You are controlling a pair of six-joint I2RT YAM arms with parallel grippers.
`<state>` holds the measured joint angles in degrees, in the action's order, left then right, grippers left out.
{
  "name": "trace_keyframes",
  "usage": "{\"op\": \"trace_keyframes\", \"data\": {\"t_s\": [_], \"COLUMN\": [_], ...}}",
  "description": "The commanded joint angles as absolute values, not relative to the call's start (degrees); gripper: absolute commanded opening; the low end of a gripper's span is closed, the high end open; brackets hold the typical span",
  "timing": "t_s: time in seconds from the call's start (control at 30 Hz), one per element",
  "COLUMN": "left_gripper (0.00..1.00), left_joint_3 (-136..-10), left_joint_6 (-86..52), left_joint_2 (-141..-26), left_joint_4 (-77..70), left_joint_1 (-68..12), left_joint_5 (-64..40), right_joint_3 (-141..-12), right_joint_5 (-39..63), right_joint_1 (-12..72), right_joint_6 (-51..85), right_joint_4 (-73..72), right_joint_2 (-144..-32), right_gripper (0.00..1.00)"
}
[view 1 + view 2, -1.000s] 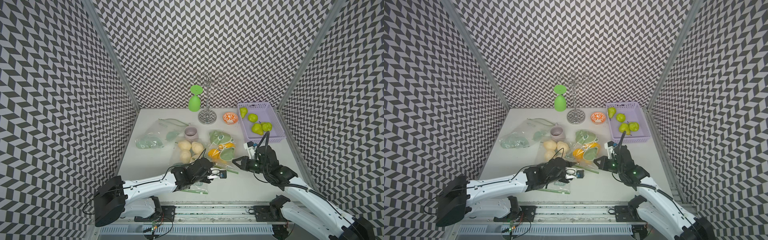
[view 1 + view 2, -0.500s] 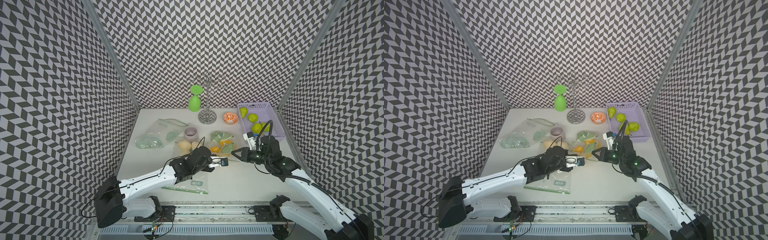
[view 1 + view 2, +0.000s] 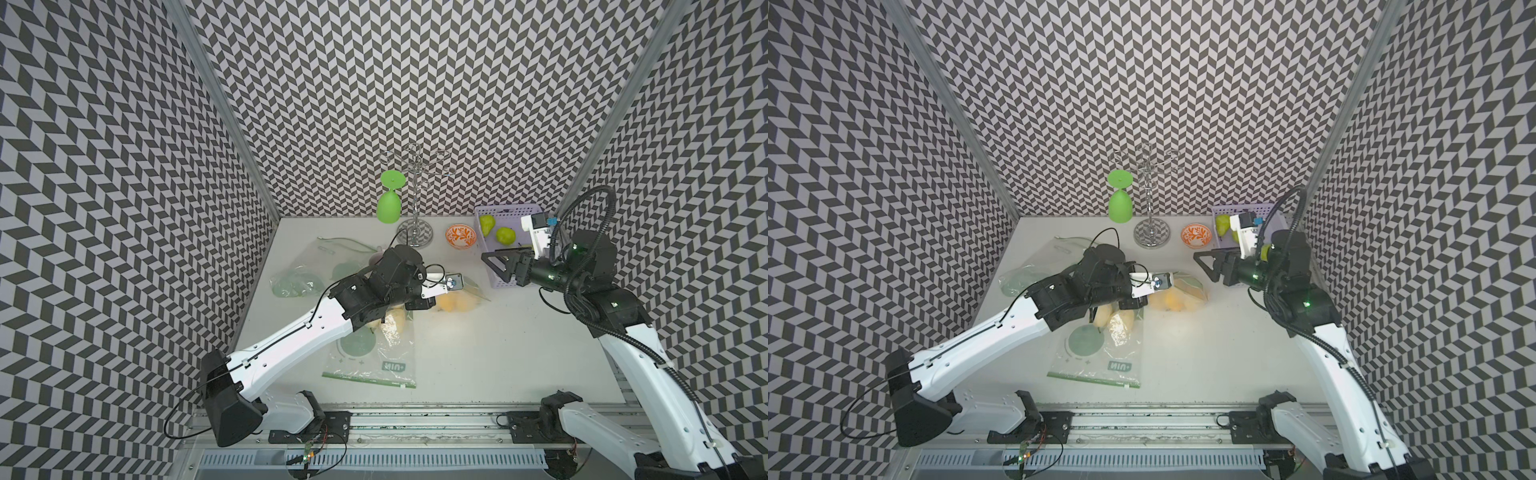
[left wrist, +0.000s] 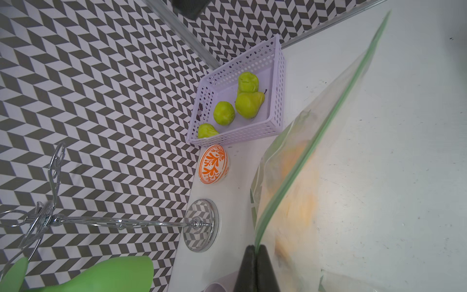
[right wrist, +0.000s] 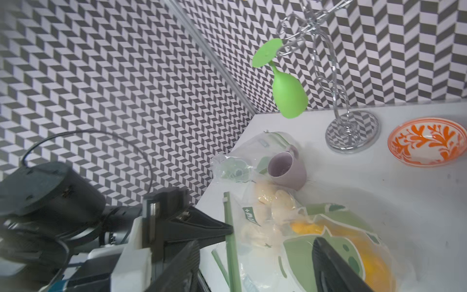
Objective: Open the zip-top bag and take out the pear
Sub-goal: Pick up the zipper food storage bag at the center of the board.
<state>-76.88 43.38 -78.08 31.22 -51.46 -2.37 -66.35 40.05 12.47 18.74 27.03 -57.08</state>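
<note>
The left pincer (image 4: pixel 255 252) has just snapped closed on the green zip edge (image 4: pixel 303 161) of the zip-top bag (image 3: pixel 457 301) and now sits higher than a second ago. The right pincer (image 3: pixel 496 268) was closed down by the bag. Now it has let go. Its fingers are wide apart, it holds nothing, and it has moved up.

So only one arm has the bag. I think the right pincer must come back to grab the other side of the mouth or reach in. I cannot tell if the zip is open yet.

The bag is in the middle of the table (image 3: pixel 498 353). Yellow-orange fruit shows through it, too blurry to pick out the pear.

The right pincer is just beside the purple basket (image 4: pixel 237 136) with green pears (image 4: pixel 249 102) in it, and the right wall is close. The orange bowl (image 3: pixel 461 236) and the shiny rack (image 3: pixel 414 232) stand at the far edge. A second bag (image 3: pixel 374 353) lies under the left arm. The near right of the table is bare, so there is room there.
</note>
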Motion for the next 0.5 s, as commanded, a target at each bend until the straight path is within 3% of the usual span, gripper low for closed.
{"op": "trace_keyframes", "data": {"t_s": [0.0, 0.27, 0.47], "left_gripper": [0.00, 0.00, 0.00], "left_joint_3": [-79.71, -80.83, -81.37], "left_joint_6": [41.71, 41.03, 40.94], "left_joint_2": [-80.06, -81.62, -81.73], "left_joint_4": [36.55, 37.27, 37.68], "left_joint_1": [-50.98, -50.03, -49.52], "left_joint_5": [-7.30, -9.35, -10.52], "right_joint_3": [-65.62, -59.37, -54.87], "right_joint_5": [46.12, 37.90, 34.44], "right_joint_1": [13.41, 23.60, 25.73], "right_joint_6": [13.40, 9.41, 8.19], "right_joint_4": [24.08, 24.04, 24.50], "right_joint_2": [-57.03, -53.29, -49.83], "right_gripper": [0.71, 0.71, 0.70]}}
